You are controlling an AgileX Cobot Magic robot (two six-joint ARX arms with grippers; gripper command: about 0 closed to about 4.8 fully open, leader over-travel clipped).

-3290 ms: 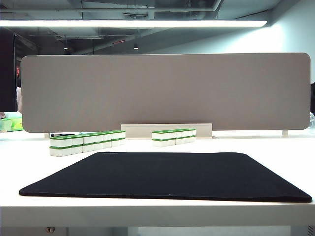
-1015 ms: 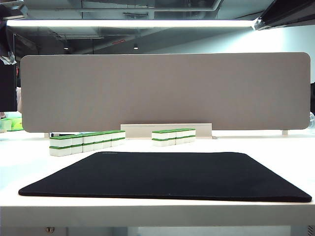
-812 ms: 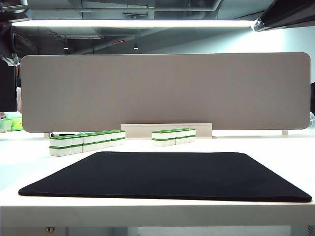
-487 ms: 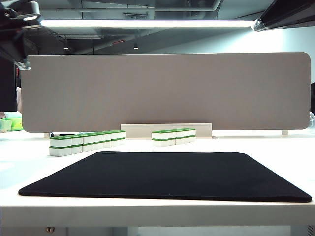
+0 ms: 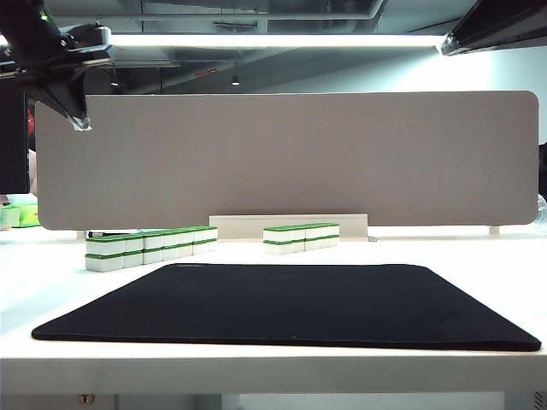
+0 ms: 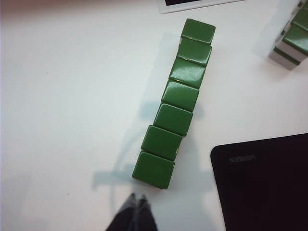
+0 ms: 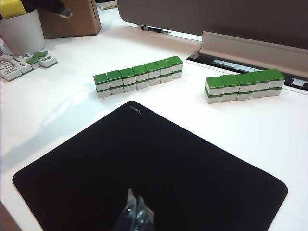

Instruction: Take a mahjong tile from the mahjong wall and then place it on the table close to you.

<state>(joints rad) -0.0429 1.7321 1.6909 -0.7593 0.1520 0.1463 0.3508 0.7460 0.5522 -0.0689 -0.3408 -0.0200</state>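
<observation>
Left gripper point(image 6: 136, 204), fingers together, hangs high above the mahjong wall point(image 6: 177, 98); right gripper point(image 7: 134, 208), likewise closed, over the black mat point(image 7: 159, 178).

The left gripper point(image 6: 137, 204) hangs high on the left, fingertips pressed together and pointing down. The right gripper point(image 7: 134, 208) is also closed, fingertips together, angled forward and down.
</observation>
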